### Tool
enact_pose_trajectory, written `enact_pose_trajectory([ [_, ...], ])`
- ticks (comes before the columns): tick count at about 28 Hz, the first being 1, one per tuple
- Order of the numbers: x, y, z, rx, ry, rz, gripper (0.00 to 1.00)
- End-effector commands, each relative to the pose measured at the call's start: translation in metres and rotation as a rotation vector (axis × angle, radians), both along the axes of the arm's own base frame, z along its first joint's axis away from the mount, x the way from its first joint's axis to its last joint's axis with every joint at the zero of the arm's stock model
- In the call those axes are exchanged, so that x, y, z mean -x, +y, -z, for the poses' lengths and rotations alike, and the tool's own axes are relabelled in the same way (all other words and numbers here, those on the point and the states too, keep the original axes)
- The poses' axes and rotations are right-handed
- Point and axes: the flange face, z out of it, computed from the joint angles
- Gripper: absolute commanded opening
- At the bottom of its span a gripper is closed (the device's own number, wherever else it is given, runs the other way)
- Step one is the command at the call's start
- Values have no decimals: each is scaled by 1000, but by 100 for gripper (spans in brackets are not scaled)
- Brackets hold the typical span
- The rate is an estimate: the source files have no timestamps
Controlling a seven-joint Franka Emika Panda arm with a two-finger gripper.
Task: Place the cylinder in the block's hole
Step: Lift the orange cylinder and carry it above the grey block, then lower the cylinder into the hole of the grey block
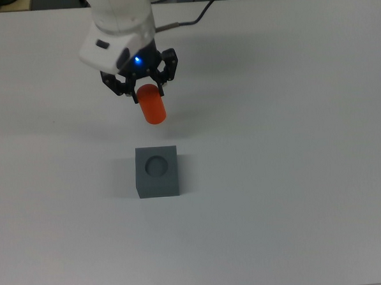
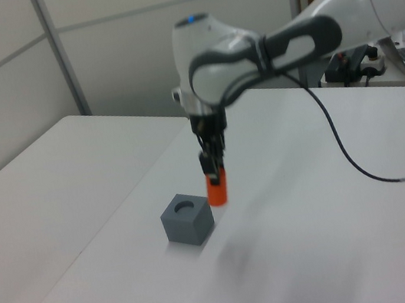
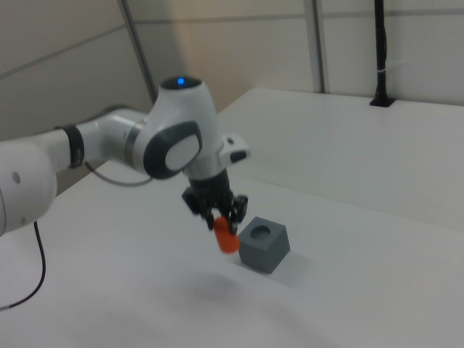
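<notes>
I've got the gripper clamped on the orange cylinder, jaws pinching its upper end w/ the rest hanging below them, up off the white table. Grey block sits lower than the jaws, near but apart, hole empty, facing up.

Cylinder in hand, above table
</notes>
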Motion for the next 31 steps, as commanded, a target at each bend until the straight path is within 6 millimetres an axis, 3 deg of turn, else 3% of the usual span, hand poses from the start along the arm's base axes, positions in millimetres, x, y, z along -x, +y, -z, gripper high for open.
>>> enact_pose_trajectory([
  [1, -23, -11, -20, -43, -34, 17, 0],
  [7, -55, -18, -10, -51, -53, 80, 0],
  [13, -72, -18, 11, -47, -61, 83, 0],
  [22, -77, -14, 21, -41, -81, 75, 0],
  [31, -81, -6, 46, -38, -44, 63, 0],
])
